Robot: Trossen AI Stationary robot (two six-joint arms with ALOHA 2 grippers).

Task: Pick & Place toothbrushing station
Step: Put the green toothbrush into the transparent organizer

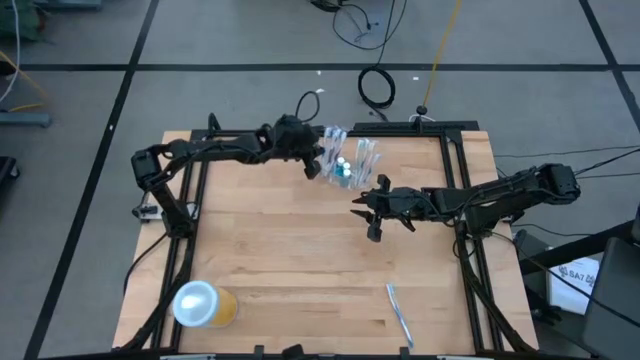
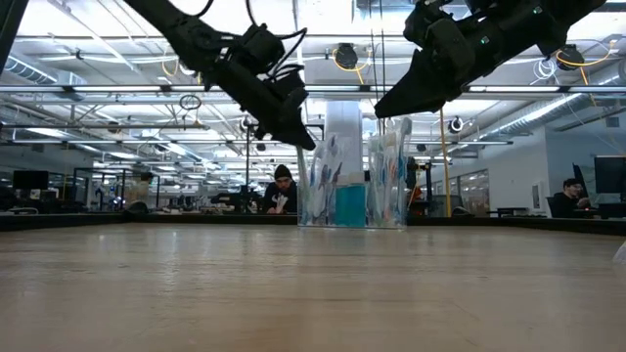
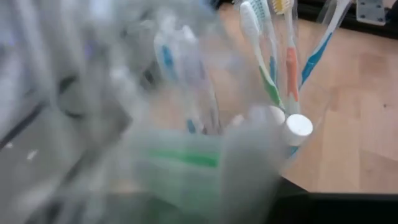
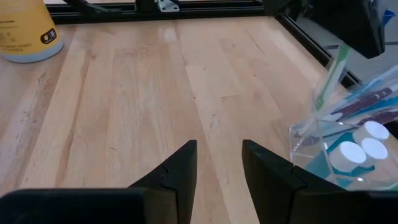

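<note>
Mostly done: clear cup (image 1: 345, 162) of toothbrushes and tubes stands at table's far edge. Left gripper (image 1: 312, 162) at cup, grip unclear. Right gripper (image 1: 372, 213) released, empty. One toothbrush (image 1: 399, 312) left near front edge.

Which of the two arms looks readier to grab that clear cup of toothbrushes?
Probably the left. Its claw is right against the clear cup at the table's far edge, toothbrushes filling its camera. The right claw hangs open, apart from the cup.
</note>
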